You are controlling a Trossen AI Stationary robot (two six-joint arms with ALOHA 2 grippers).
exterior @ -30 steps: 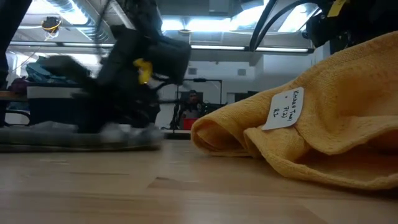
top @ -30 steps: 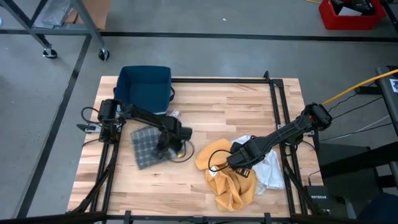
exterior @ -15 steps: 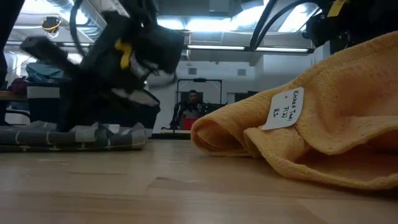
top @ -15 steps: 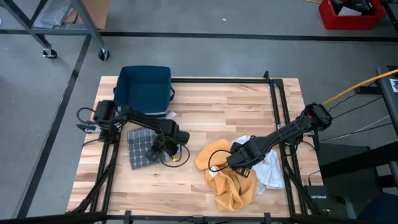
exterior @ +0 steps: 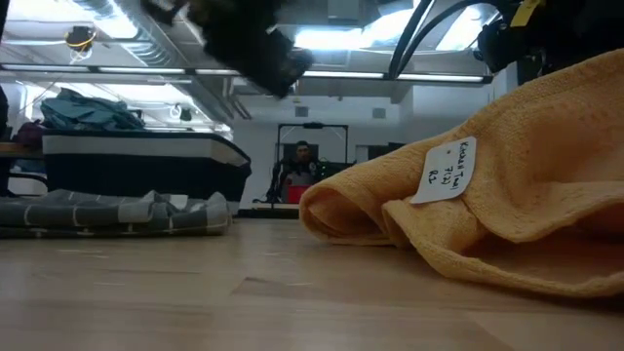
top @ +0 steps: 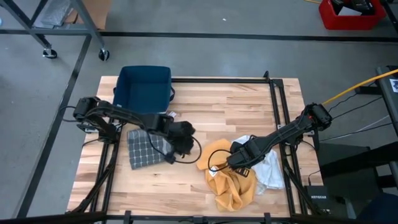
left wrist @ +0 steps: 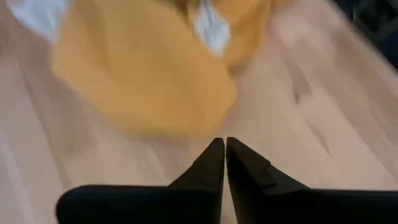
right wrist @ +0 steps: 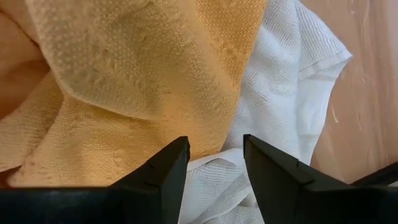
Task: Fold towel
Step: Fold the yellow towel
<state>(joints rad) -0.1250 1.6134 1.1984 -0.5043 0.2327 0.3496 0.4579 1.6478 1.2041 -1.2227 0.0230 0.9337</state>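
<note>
Wooden tabletop (top: 205, 112) fills your high view: the grey checked towel (top: 144, 149) lies folded flat at its left side, below the dark blue bin (top: 144, 88). Your left gripper (top: 185, 134) hangs just right of that towel, holding nothing. Your right gripper (top: 233, 160) sits over the yellow towel (top: 227, 183), which overlaps a white towel (top: 268, 169).

At table height you see the checked towel (exterior: 112, 213) flat at left and the yellow towel (exterior: 487, 210) with its tag close up.

Your left wrist view shows the fingers (left wrist: 211, 163) pressed together, empty.

Your right wrist view shows the fingers (right wrist: 163, 171) spread apart above yellow cloth, gripping nothing.
</note>
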